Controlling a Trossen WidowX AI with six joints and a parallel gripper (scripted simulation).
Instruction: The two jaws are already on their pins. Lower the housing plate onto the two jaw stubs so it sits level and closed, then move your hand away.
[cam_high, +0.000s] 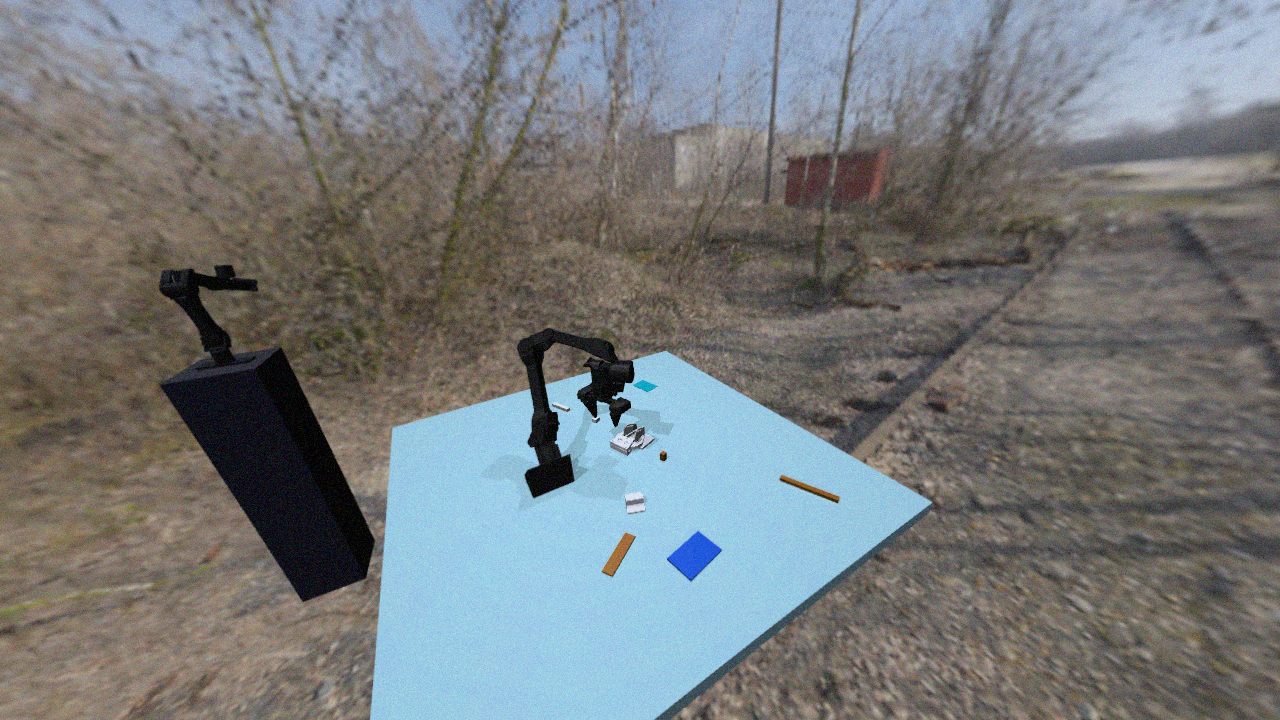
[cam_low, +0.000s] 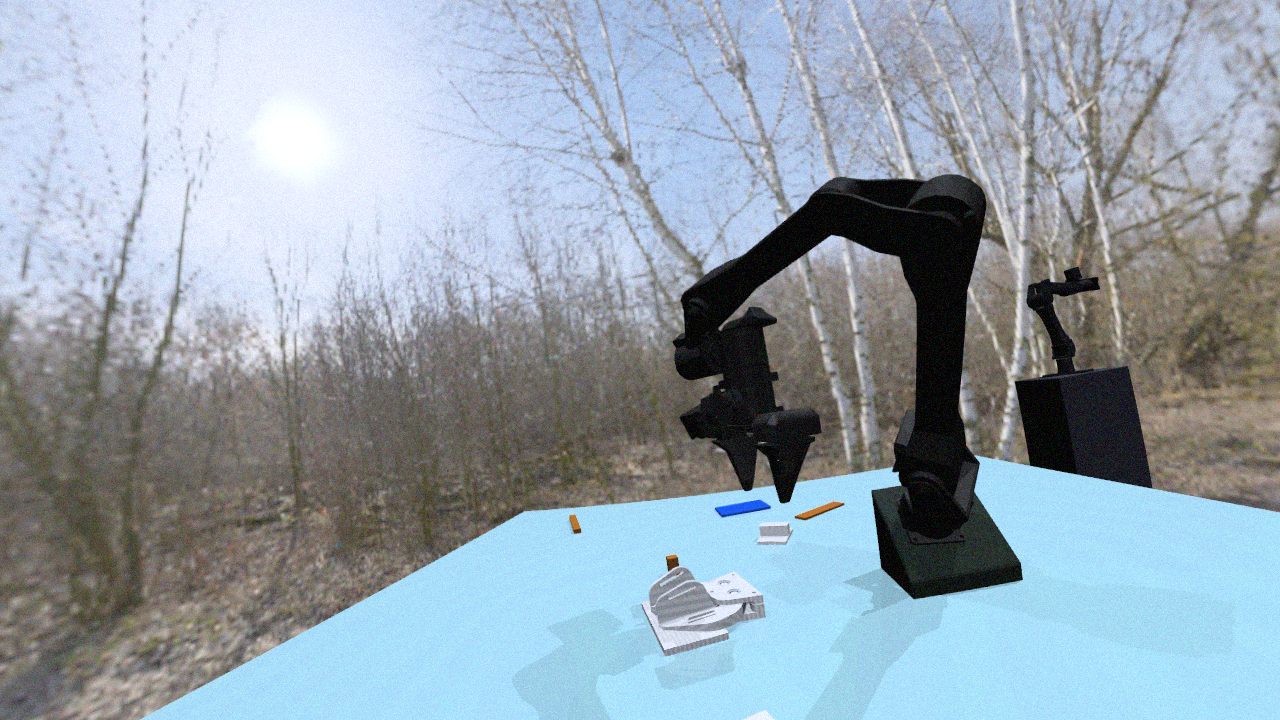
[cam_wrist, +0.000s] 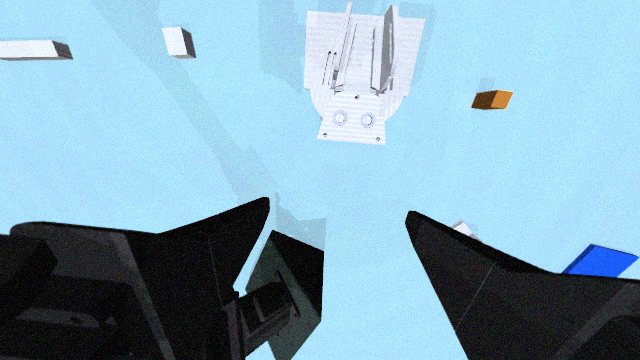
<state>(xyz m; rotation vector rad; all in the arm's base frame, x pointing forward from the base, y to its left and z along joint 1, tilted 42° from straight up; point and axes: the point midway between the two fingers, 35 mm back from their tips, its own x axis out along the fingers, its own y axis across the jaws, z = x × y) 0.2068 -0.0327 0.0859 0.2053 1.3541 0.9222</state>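
Note:
The white housing plate (cam_high: 619, 442) (cam_low: 746, 590) (cam_wrist: 354, 131) lies over the rear end of the jaw assembly and looks about level. In the wrist view two round pin heads show in its ringed holes. The two upright slotted jaws stand side by side in front of it, one jaw (cam_low: 684, 605) (cam_wrist: 389, 47) nearest the exterior camera, above a flat white base (cam_low: 687, 642) (cam_wrist: 315, 35). The stubs under the plate are hidden. My gripper (cam_high: 605, 421) (cam_low: 767, 495) (cam_wrist: 337, 210) is open and empty, raised clear above the table and apart from the plate, toward the arm's base.
An orange block (cam_high: 663, 455) (cam_low: 672, 562) (cam_wrist: 492, 100) stands beside the assembly. A white bracket (cam_high: 634, 503) (cam_low: 774, 533), a blue plate (cam_high: 694, 555) (cam_low: 742, 508) and an orange strip (cam_high: 618, 554) (cam_low: 819, 510) lie farther off. Two white blocks (cam_wrist: 30, 50) (cam_wrist: 176, 42) lie on the other side.

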